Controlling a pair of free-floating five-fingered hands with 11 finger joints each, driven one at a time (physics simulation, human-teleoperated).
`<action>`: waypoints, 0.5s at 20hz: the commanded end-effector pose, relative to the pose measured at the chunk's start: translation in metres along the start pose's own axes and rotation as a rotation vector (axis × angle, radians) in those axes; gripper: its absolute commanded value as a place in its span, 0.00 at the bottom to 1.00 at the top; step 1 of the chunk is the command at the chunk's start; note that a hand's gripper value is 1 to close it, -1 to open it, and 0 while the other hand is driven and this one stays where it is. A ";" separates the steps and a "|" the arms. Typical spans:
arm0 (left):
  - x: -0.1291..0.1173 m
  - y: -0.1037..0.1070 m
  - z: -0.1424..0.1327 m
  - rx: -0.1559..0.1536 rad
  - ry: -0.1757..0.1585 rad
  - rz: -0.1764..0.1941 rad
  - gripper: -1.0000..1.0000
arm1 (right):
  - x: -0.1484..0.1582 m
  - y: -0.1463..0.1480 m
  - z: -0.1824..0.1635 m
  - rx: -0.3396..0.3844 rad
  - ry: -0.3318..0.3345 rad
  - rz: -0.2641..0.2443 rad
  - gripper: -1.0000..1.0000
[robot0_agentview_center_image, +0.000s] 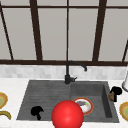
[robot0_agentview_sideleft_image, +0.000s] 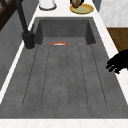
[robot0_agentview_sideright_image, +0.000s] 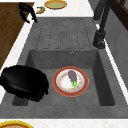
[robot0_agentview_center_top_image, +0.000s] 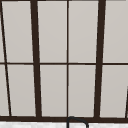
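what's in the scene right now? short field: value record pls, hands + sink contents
left hand: over the sink's ribbed drainboard near the front edge, fingers curled downward, holding nothing
right hand: at the right rim of the sink, curled round a small brown item
sink: dark grey, drainboard left, basin right
basin contents: red-rimmed plate carrying an eggplant
faucet: black, behind the sink
counter: yellow-rimmed plates on both sides
red ball: in front of the sink in the front view
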 end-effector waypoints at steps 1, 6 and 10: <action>0.000 0.000 0.000 0.000 0.000 0.000 0.50 | 0.031 0.000 -0.013 0.002 -0.005 -0.018 1.00; 0.000 0.000 0.000 0.000 0.000 0.000 0.50 | 0.071 0.013 -0.036 0.003 0.000 0.000 1.00; 0.000 0.000 0.000 0.000 0.000 0.000 0.50 | 0.101 0.042 -0.052 -0.004 0.000 0.000 1.00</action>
